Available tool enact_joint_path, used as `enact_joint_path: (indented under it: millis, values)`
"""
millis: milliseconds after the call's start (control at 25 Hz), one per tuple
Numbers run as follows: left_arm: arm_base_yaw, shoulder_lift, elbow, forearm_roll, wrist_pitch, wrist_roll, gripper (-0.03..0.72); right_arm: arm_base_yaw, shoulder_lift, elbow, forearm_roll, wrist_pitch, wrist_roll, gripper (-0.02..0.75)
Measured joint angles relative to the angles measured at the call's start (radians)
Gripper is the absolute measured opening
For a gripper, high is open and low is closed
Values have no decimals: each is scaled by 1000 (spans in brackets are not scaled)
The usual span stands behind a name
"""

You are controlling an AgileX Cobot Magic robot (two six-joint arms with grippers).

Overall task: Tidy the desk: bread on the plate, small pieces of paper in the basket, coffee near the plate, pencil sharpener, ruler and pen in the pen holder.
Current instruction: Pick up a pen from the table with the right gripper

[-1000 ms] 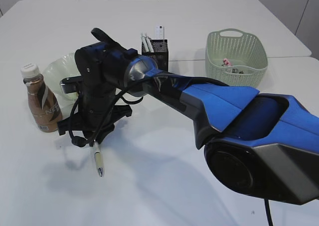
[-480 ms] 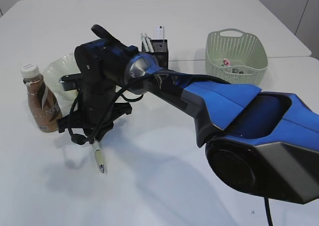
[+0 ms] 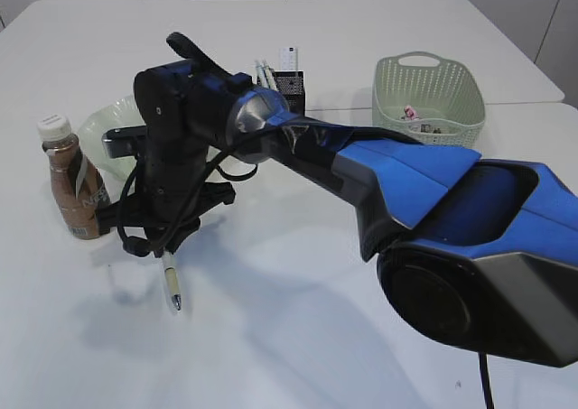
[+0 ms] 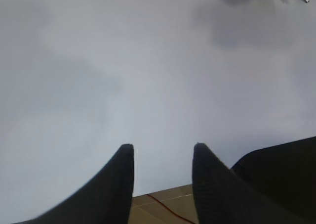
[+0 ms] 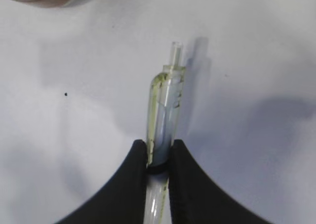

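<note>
The right hand (image 5: 158, 157), pinching the pen (image 5: 163, 110) at the frame's left, is handling the pen step, needing transport to the pen holder (image 3: 287, 88) at upper centre.

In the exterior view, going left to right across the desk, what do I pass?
coffee → plate → pen, hanging from the right gripper → pen holder → basket.
</note>
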Motion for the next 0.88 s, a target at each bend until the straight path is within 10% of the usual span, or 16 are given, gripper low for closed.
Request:
enact_joint_path:
  millis: [880]
  values:
    - [0, 0, 0, 0, 2, 0, 275, 0, -186, 188, -80, 4, -117, 99]
